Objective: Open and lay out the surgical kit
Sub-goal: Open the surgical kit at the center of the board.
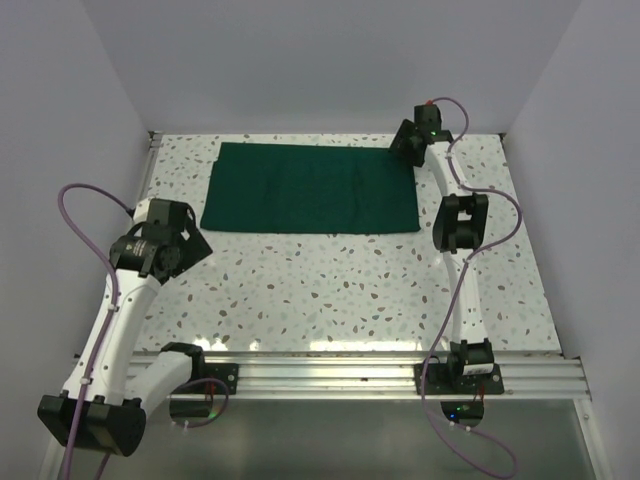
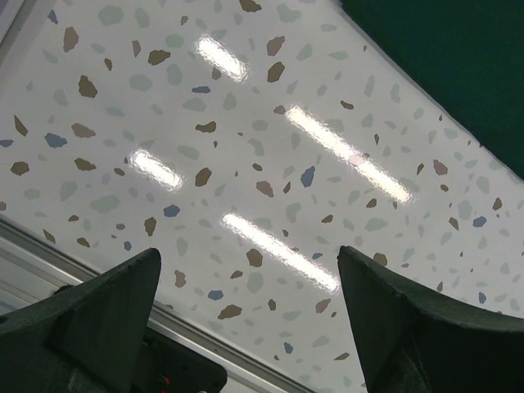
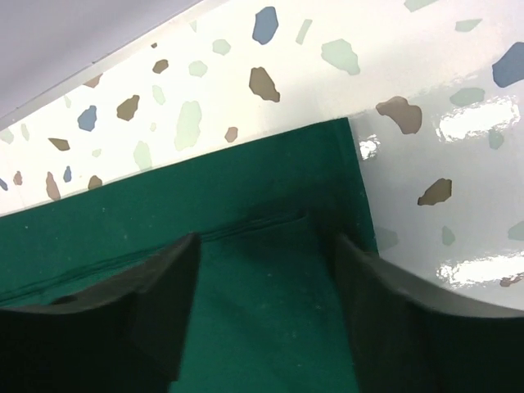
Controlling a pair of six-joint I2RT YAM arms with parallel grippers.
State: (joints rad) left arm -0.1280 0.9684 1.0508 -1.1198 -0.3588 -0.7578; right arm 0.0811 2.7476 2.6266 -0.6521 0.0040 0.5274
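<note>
The surgical kit's dark green cloth wrap (image 1: 310,187) lies folded flat at the back of the speckled table. No steel tray or instruments show; they are hidden or out of view. My right gripper (image 1: 405,145) is open, low over the cloth's far right corner. In the right wrist view the cloth (image 3: 246,270) fills the gap between the open fingers, with a folded edge just ahead of my right gripper (image 3: 266,254). My left gripper (image 1: 195,245) is open and empty over bare table, to the near left of the cloth. The left wrist view shows my left gripper (image 2: 250,270) with the cloth's edge (image 2: 458,65) at top right.
White walls close in the table on the left, back and right. An aluminium rail (image 1: 330,365) runs along the near edge, holding both arm bases. Purple cables loop off each arm.
</note>
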